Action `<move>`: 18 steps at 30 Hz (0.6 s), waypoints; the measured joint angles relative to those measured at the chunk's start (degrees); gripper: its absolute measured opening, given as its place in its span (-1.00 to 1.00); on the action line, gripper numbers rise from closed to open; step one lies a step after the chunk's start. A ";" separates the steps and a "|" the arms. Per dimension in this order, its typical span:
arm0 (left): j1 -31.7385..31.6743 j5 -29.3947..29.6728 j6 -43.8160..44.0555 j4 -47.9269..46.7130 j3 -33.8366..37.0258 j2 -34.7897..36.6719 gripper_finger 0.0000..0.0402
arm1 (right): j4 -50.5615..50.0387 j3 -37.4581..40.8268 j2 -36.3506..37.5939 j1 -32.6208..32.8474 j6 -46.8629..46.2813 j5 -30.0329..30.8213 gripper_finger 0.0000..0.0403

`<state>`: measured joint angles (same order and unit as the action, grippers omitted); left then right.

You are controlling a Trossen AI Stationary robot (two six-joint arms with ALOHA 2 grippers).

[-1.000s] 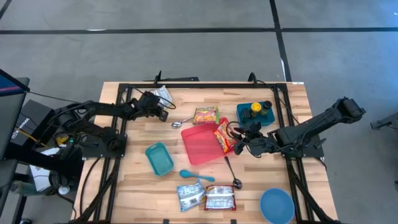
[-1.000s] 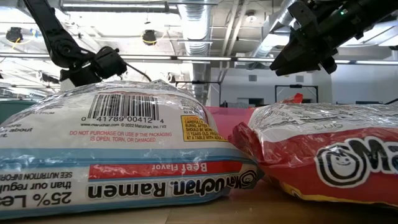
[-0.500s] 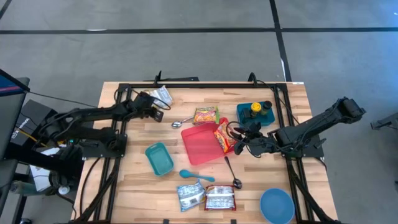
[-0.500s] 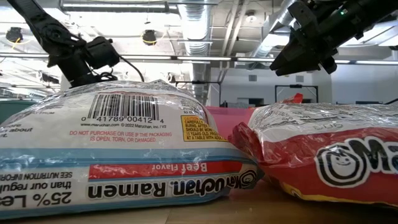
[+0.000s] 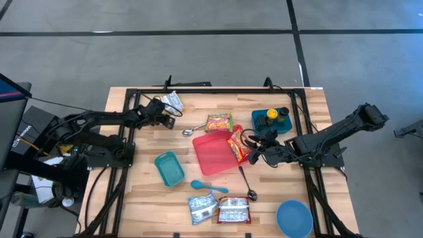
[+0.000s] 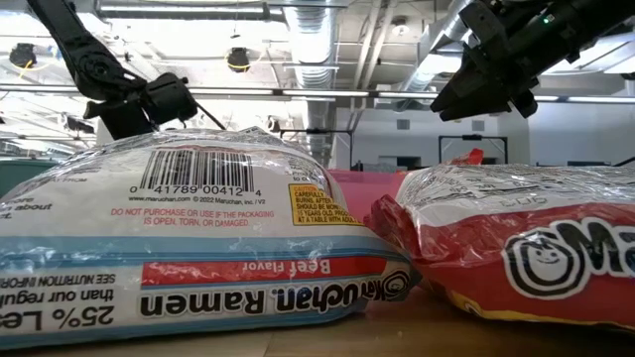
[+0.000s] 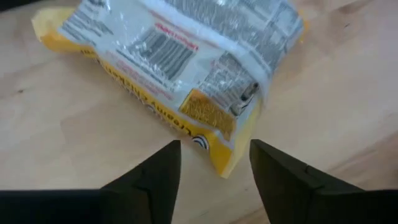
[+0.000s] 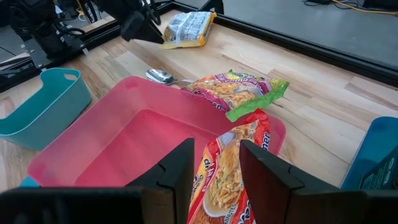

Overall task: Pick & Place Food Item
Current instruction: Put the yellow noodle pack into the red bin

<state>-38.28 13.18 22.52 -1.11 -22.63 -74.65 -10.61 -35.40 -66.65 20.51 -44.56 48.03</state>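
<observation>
One of my arms has crept back toward the yellow ramen packet [image 7: 180, 62] near the table's far-left corner; left gripper [image 7: 214, 163] jaws spread, nothing pinched yet. Right gripper [image 8: 216, 163] jaws gape over the red snack bag [image 8: 227, 177].

My left claw [image 5: 170, 119] is still at the counter's far corner, now just beside the yellow noodle packet [image 7: 186, 68], fingers spread

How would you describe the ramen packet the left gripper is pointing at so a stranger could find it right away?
Start at the far left corner of the wooden table, where the left gripper reaches in, open. The yellow-edged ramen packet lies flat just beyond its fingers, silvery side with barcode up. It lies alone there, unlike the two ramen packets side by side at the near edge.
</observation>
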 joint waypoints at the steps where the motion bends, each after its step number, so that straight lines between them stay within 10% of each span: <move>1: 0.00 0.01 -0.02 0.23 0.00 -0.54 -0.05 | 0.00 0.00 0.00 -0.02 0.00 0.00 -0.39; 18: 0.00 0.97 -1.28 7.49 -0.14 -7.74 -0.36 | 0.00 0.00 0.00 -0.01 0.02 0.00 -0.39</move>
<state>-38.28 14.15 21.24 6.38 -22.78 -82.39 -10.61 -35.40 -66.65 20.50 -44.53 48.03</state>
